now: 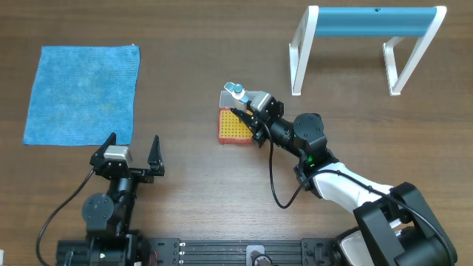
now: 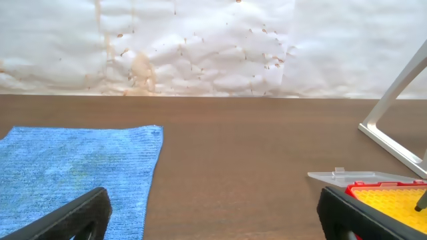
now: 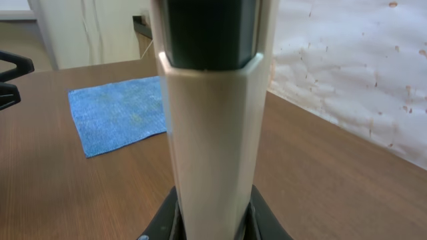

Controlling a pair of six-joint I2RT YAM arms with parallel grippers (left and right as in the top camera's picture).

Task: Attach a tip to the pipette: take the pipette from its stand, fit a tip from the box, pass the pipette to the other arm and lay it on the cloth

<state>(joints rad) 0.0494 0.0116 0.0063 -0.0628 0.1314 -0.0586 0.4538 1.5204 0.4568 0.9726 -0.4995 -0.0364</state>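
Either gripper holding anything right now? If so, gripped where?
Right gripper is shut on the pipette, clamped around its white body. Left gripper is open and holds nothing.

Blue cloth and tip box, well apart

On the worktop: cloth at left, tip box in the middle, stand behind at right, all well apart.

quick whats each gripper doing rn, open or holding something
Left gripper: open, holding nothing.
Right gripper: shut on the pipette.
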